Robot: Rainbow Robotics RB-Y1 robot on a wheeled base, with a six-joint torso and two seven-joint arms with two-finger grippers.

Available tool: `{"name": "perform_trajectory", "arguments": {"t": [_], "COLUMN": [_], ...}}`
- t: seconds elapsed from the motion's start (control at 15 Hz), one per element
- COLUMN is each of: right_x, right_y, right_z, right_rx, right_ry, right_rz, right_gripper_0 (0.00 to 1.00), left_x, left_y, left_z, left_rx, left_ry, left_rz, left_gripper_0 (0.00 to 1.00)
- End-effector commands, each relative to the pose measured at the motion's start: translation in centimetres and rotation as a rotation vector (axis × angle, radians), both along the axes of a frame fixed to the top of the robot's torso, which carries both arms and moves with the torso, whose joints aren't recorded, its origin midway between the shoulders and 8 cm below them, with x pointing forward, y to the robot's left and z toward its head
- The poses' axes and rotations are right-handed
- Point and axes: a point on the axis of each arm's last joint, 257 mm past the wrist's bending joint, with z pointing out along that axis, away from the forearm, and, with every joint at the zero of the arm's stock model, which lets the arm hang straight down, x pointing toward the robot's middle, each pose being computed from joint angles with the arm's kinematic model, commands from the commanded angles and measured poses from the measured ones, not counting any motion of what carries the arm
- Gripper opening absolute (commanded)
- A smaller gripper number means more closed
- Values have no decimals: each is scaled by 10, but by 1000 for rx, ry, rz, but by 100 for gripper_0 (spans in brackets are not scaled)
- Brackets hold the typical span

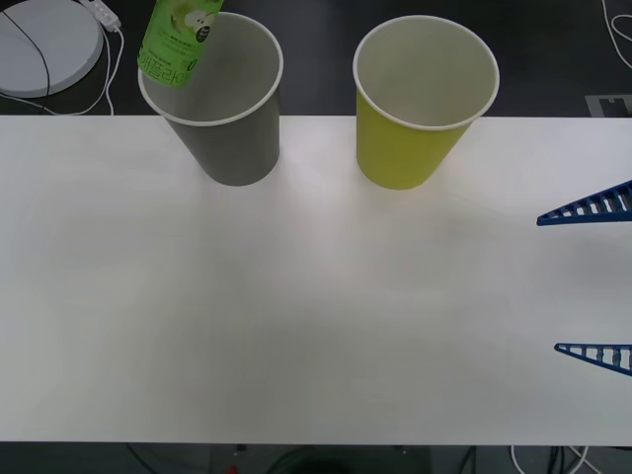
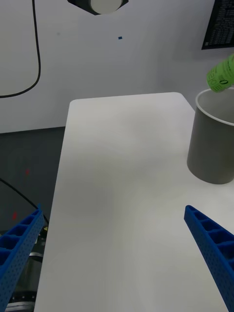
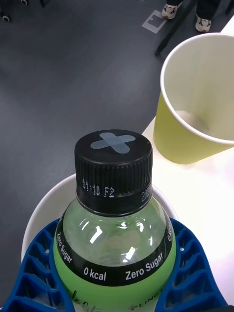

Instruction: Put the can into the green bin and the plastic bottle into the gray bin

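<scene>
The left gripper's (image 3: 114,287) fingers pinch the bottle (image 3: 114,234) between them, over the gray cup (image 1: 222,118). The right gripper (image 1: 592,281) waits, fingers spread, above the tabletop (image 1: 296,296).

Lab, white table (image 1: 296,326), dark floor (image 3: 58,73), cables (image 1: 59,104)

A bright-green plastic bottle (image 3: 115,243) carries a black cap (image 3: 113,165) marked with a pale grey cross, and a black band with white lettering. At upper left of the front view stands a gray paper cup (image 1: 229,109), white-rimmed; right of it a yellow-green paper cup (image 1: 415,109), white inside. Ribbed blue fingers (image 3: 34,273) flank the bottle. The table (image 1: 296,296) is white.
</scene>
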Motion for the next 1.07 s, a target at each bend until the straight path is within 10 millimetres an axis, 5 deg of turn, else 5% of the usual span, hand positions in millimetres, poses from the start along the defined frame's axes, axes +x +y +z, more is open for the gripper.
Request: {"name": "perform_trajectory", "arguments": {"t": [0.07,0.13,1.07], "right_x": [0,0,0], "right_y": [0,0,0], "right_z": [0,0,0], "right_rx": [0,0,0], "right_ry": [0,0,0], "right_rz": [0,0,0], "right_gripper_0": [100,100,100], "left_x": [-1,-1,-2], "left_y": [-2,-1,-3], "left_z": [-2,-2,-3], "left_rx": [2,2,-8], "left_ry": [4,6,14], "left_rz": [-3,-2,-4], "left_gripper_0": [86,100,100]}}
